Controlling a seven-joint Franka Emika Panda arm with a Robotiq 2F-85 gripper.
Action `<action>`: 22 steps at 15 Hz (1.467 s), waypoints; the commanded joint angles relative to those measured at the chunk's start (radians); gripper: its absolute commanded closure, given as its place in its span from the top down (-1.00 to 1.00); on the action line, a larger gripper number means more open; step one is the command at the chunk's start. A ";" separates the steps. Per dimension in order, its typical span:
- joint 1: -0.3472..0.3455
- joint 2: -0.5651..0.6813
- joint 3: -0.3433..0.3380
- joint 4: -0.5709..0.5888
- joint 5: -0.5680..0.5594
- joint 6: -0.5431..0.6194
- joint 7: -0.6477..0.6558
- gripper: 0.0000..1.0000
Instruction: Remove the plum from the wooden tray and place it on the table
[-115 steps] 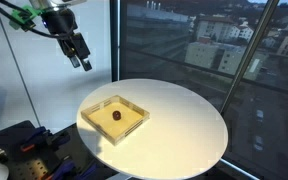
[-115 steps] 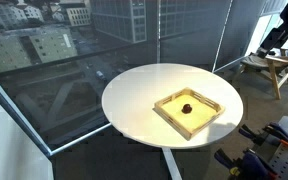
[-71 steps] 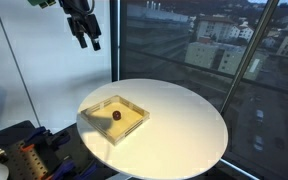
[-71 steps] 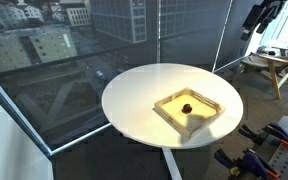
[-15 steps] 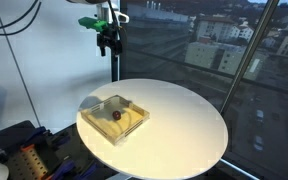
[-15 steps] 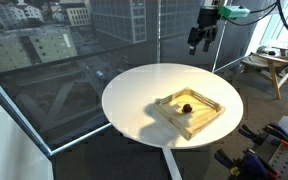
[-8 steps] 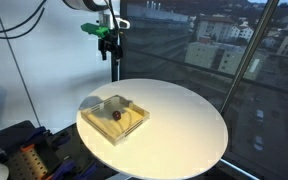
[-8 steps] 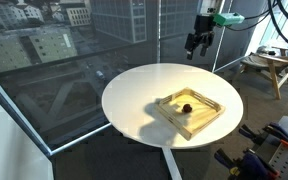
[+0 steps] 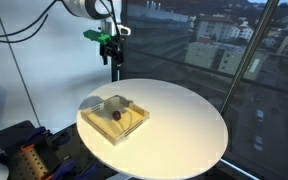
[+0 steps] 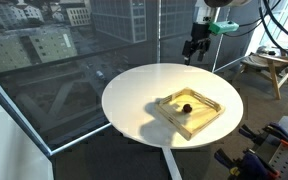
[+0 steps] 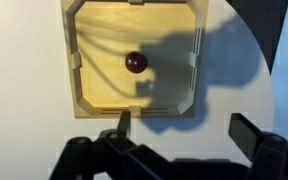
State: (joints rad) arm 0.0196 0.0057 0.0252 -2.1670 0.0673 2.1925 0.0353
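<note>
The plum is a small dark round fruit lying in the middle of the wooden tray, which sits on the round white table. Both also show in an exterior view, the plum inside the tray, on the table. In the wrist view the plum lies inside the tray. My gripper hangs high above the table's far edge, well clear of the tray, also in an exterior view. In the wrist view its fingers are spread wide and empty.
Large windows with a city view surround the table. A wooden stool stands behind the table. Equipment with orange and black parts sits on my raised bench beside the table, also in an exterior view.
My gripper has moved down and toward the table over the last second. The plum and tray have not moved.
</note>
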 commanded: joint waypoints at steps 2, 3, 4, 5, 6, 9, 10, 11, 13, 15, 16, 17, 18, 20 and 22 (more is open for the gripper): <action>0.001 0.031 -0.001 0.015 -0.018 0.023 0.021 1.00; 0.001 0.036 -0.002 0.014 -0.018 0.027 0.021 1.00; 0.001 0.042 -0.002 0.011 -0.020 0.036 0.023 1.00; 0.001 0.048 -0.003 0.009 -0.021 0.042 0.025 1.00; 0.001 0.054 -0.003 0.008 -0.025 0.050 0.028 1.00; 0.001 0.076 -0.007 0.003 -0.035 0.076 0.037 1.00; 0.001 0.084 -0.008 0.002 -0.040 0.088 0.040 1.00; 0.001 0.093 -0.009 -0.001 -0.048 0.101 0.046 1.00; 0.002 0.108 -0.013 -0.004 -0.064 0.126 0.059 1.00; 0.003 0.124 -0.015 -0.007 -0.073 0.146 0.066 1.00; 0.003 0.132 -0.016 -0.009 -0.076 0.156 0.069 1.00; 0.004 0.139 -0.017 -0.011 -0.080 0.164 0.071 1.00; 0.004 0.146 -0.017 -0.014 -0.083 0.174 0.072 1.00; 0.004 0.161 -0.017 -0.016 -0.080 0.189 0.069 1.00; 0.004 0.176 -0.018 -0.017 -0.076 0.206 0.066 1.00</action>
State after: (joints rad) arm 0.0192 0.1706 0.0136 -2.1772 0.0070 2.3690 0.0793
